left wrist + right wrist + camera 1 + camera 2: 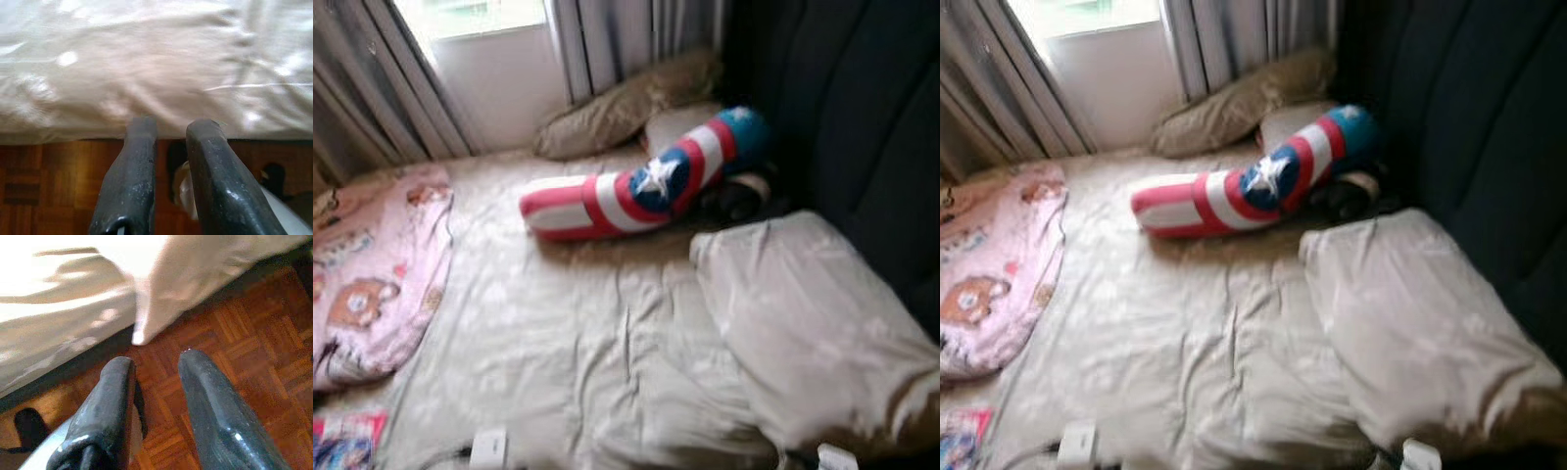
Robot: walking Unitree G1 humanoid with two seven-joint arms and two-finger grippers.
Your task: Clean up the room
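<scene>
Bolster [636, 191] far up bed [558, 333] — hands [171, 129] low.

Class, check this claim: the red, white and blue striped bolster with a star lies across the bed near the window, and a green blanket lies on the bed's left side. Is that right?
One detail is wrong: the blanket is pink with cartoon prints, not green, as the left eye view shows. The rest holds: the striped bolster with a star lies across the bed near the window.
</scene>
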